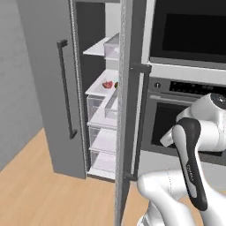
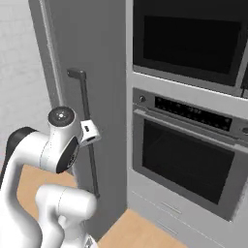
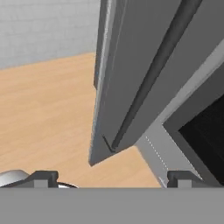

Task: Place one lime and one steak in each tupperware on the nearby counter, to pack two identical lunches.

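On my left base view the red-pink steak [image 1: 107,84] lies flat on a white shelf [image 1: 98,88] inside the open fridge, its long axis running roughly side to side along the shelf, with something small and dark just beside it that I can't identify. My arm is folded low in front of the wall oven [image 2: 186,160]. On the hand view the gripper [image 3: 111,177] looks down past the fridge door's lower edge [image 3: 131,83] to the wooden floor [image 3: 43,113], fingers spread wide and holding nothing.

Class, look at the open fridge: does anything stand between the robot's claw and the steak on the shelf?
Yes. The half-open right fridge door stands edge-on between the arm and the shelf holding the red steak. The open claw faces that door's lower corner, outside the fridge.
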